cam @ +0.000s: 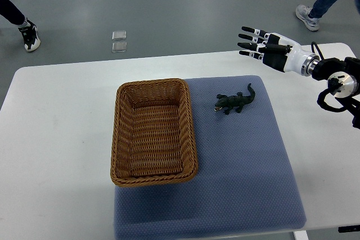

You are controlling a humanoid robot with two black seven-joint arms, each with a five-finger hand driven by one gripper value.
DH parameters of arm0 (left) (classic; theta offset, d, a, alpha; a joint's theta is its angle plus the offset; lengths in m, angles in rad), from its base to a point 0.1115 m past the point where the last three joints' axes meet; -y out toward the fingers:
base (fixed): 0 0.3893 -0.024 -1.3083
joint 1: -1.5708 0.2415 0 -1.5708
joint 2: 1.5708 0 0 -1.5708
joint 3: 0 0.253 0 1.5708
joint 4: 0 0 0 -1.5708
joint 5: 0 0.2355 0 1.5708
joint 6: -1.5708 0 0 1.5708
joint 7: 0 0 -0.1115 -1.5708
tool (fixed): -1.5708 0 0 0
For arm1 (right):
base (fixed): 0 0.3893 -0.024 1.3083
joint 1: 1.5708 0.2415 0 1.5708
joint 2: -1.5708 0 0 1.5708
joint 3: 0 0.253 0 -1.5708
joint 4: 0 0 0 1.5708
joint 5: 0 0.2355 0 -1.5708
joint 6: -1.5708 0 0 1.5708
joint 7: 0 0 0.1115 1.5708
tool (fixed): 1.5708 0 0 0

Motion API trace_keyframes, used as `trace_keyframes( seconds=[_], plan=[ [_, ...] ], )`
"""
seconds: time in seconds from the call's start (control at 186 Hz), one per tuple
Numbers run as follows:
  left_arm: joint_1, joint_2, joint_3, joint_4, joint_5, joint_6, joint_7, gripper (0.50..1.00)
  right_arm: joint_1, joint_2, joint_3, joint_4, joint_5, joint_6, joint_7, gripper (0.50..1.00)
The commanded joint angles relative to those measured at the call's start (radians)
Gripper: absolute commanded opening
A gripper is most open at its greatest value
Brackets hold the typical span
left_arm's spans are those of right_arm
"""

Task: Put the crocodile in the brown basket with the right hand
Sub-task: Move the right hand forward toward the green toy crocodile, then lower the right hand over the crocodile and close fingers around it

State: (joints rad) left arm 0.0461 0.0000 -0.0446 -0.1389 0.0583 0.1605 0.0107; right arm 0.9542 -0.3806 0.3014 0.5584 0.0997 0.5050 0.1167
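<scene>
A small dark green toy crocodile lies on the blue mat, just right of the brown wicker basket, apart from it. The basket holds nothing. My right hand comes in from the right edge and hovers above the table's far edge, up and to the right of the crocodile. Its fingers are spread and straight, holding nothing. The left arm does not show.
The white table carries the mat and basket. Beyond the table, a person's shoe stands at the far left and another person's leg and shoe at the far right. A small clear object lies on the floor.
</scene>
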Motion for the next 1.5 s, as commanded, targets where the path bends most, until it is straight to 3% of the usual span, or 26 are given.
trace_keyframes(
  seconds=[0.0,0.456,0.649,1.057,1.298,1.497],
  plan=[
    [0.003,0.000,0.000,0.004,0.000,0.011,0.000,1.000,0.001,-0.001,0.001,0.000,0.000,0.001,0.001,0.928],
    [-0.003,0.000,0.002,-0.004,0.000,-0.001,0.000,1.000,0.003,0.012,0.001,0.000,0.003,0.020,0.004,0.928],
    [-0.005,0.000,-0.001,-0.008,0.000,-0.003,0.000,1.000,0.017,0.012,0.001,0.000,-0.046,0.079,0.017,0.928],
    [-0.005,0.000,0.000,-0.005,0.000,-0.003,0.000,1.000,0.072,0.051,-0.002,0.000,-0.494,0.049,0.155,0.926],
    [-0.005,0.000,0.000,-0.007,0.000,-0.003,0.000,1.000,0.118,0.046,-0.008,0.000,-0.847,0.046,0.276,0.926],
    [-0.005,0.000,-0.001,-0.007,0.000,-0.003,0.000,1.000,0.132,0.049,-0.019,0.011,-1.170,-0.020,0.365,0.926]
  ],
)
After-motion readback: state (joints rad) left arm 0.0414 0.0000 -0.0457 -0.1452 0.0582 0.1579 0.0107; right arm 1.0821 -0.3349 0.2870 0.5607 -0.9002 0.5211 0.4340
